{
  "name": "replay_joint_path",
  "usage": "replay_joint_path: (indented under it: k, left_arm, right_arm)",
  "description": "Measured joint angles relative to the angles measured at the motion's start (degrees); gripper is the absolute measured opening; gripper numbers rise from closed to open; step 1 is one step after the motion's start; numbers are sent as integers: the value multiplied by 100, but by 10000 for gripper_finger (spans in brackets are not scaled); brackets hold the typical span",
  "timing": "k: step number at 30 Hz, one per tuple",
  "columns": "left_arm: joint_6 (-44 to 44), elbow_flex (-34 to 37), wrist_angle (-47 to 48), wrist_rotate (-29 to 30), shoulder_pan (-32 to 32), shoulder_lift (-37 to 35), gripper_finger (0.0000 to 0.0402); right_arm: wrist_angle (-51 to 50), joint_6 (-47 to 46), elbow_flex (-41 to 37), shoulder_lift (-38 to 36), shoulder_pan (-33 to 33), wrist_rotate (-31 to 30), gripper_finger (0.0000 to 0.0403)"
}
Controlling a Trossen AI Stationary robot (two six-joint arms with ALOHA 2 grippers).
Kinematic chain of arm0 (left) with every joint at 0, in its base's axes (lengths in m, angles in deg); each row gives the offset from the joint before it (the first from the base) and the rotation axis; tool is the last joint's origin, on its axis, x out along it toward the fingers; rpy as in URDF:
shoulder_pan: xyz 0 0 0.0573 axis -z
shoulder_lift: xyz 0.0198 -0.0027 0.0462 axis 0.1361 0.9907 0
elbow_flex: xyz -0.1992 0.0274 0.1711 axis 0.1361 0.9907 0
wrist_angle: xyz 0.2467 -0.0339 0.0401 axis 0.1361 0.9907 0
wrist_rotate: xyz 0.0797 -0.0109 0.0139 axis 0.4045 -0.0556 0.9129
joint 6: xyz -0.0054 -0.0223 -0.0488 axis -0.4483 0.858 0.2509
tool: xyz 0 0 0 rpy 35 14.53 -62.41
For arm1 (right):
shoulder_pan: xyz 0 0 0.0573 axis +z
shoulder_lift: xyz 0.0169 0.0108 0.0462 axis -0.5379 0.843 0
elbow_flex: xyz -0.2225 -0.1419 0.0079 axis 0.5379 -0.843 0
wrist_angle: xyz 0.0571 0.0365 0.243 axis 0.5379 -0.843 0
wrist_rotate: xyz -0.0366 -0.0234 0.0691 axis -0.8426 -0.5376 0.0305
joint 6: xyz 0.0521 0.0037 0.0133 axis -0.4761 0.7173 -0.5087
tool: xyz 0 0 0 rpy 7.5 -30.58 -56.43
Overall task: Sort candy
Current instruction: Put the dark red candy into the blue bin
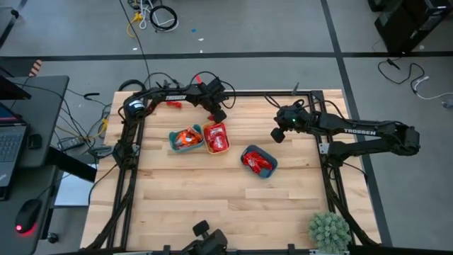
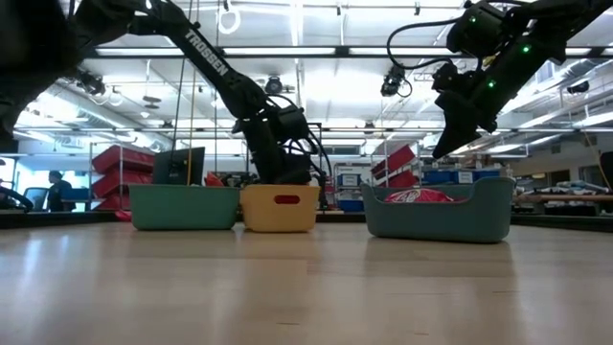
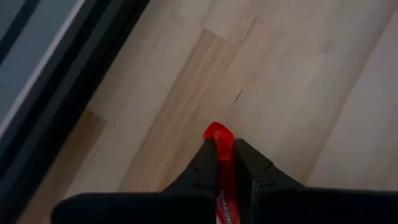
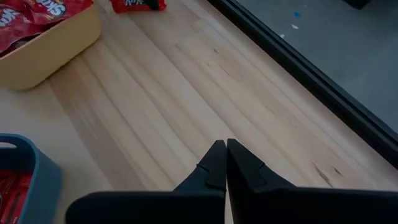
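Three bowls are set near the middle of the table (image 1: pixel 212 198). The left bowl (image 1: pixel 185 139) and middle bowl (image 1: pixel 216 137) touch; the right bowl (image 1: pixel 259 161) is placed apart, nearer the front. Candy (image 1: pixel 188 137) is held in each. The left gripper (image 1: pixel 218 115) is positioned just behind the middle bowl, a candy (image 3: pixel 219 140) clamped between its fingers. The right gripper (image 1: pixel 279 134) is positioned behind the right bowl.

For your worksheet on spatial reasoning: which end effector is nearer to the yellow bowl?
Left. The left end effector sits just beyond the yellow bowl at its far rim, gripping a red candy. The right end effector hovers well off to the bowl's right, shut and empty.
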Motion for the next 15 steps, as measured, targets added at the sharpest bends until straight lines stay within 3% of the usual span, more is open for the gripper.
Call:
replay_joint_path:
  k: [11,15]
  left_arm:
    - [-514,24,-56,42,45,-1105,18]
    - [-685,18,-270,-741,275,-1551,17]
  right_arm:
    - [2,25,0,0,0,0,0]
    - [7,51,0,0,0,-2,0]
